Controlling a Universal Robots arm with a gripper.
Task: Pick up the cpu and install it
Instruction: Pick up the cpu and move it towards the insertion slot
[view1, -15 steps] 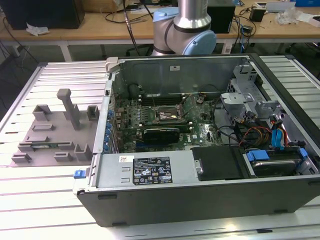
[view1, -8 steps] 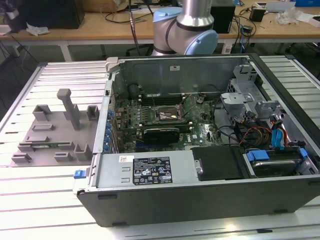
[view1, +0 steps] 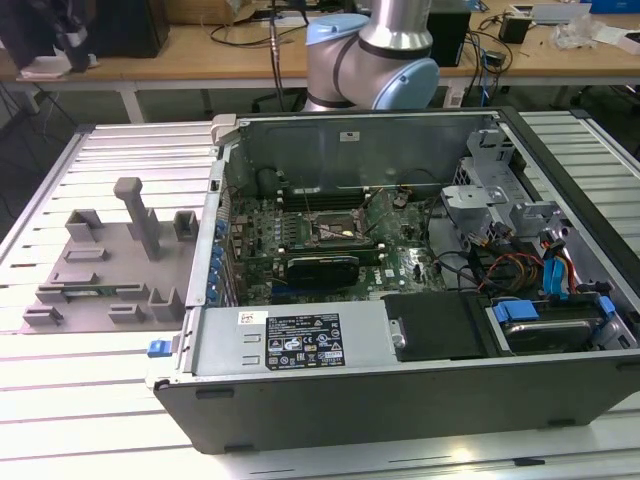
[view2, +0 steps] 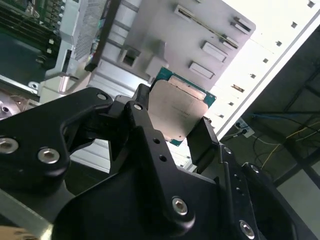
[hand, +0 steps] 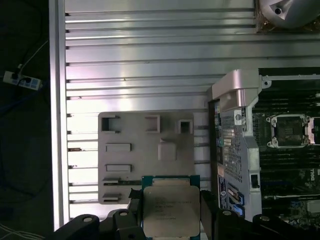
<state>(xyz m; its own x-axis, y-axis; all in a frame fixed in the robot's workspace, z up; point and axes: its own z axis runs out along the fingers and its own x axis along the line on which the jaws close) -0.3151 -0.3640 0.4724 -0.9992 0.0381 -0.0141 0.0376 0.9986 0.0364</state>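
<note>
The pincer (hand: 170, 200) clamps the cpu (hand: 171, 212) (silver face showing).

Exterior view: even room light, slatted table (view1: 70, 400) glares white at 7 o'clock, computer case (view1: 330, 150) interior dimmer. Second wrist view: table blown out to pure white. First wrist view: bright band across slats, floor (hand: 25, 150) near black, cpu (hand: 171, 212) lid dull sheen.

A cluttered wooden bench (view1: 200, 48) stands behind the ribbed metal table (view1: 70, 400).
</note>
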